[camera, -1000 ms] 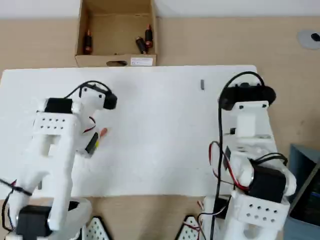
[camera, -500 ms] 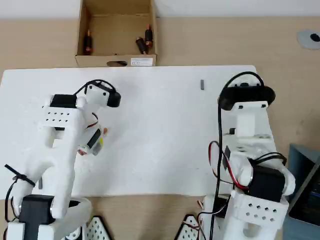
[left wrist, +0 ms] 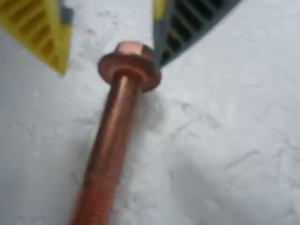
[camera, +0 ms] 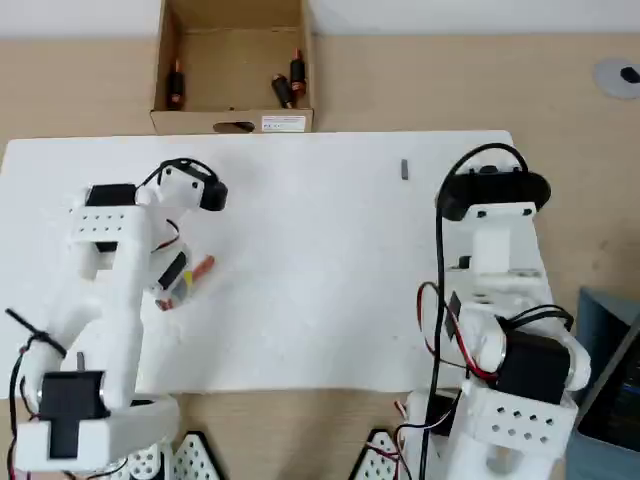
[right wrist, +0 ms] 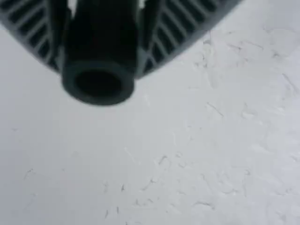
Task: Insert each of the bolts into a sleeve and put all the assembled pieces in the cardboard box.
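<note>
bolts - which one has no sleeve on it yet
The copper bolt lying on the white sheet between the open jaws of the left gripper. It is bare, while the other three bolts sit sleeved in the cardboard box.

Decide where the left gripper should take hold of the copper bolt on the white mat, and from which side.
Grip the smooth shank just behind the flanged head, coming straight down from above. The bolt lies flat on the mat, so only its sides are free; the left gripper is open astride the head, and the flange would likely stop slipping.
</note>
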Motion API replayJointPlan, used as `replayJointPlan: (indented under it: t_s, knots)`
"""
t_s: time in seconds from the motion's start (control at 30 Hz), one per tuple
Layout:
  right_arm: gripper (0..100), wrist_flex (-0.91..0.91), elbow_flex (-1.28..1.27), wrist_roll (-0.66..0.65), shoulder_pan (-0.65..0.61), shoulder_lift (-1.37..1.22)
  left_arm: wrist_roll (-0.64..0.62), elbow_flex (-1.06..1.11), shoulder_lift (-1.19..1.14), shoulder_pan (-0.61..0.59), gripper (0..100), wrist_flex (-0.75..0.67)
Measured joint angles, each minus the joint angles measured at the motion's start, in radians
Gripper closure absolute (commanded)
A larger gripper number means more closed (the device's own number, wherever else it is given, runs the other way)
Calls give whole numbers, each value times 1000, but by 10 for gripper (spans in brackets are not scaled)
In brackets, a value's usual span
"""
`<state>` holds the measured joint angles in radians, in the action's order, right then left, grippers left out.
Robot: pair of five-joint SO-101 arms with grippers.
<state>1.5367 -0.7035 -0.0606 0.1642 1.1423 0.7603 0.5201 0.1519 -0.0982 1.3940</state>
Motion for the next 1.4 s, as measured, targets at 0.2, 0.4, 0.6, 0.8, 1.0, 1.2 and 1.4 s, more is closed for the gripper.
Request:
replayJointPlan:
  t_s: [0.2,0.4,0.6,0.8,1.0,1.2,1.4]
  knots:
    - [988,0,0,0,0,0,0,-60,-97,0,867,0]
    - [988,0,0,0,0,0,0,-64,-213,0,876,-5]
    - [988,0,0,0,0,0,-2,-80,-285,-2,992,-26]
    - [988,0,0,0,0,0,-3,-97,-316,0,993,-25]
    - [988,0,0,0,0,0,-117,-163,-318,0,993,51]
    - [988,0,0,0,0,0,-420,-333,-318,-5,994,153]
    - [988,0,0,0,0,0,-649,-500,-318,-15,994,190]
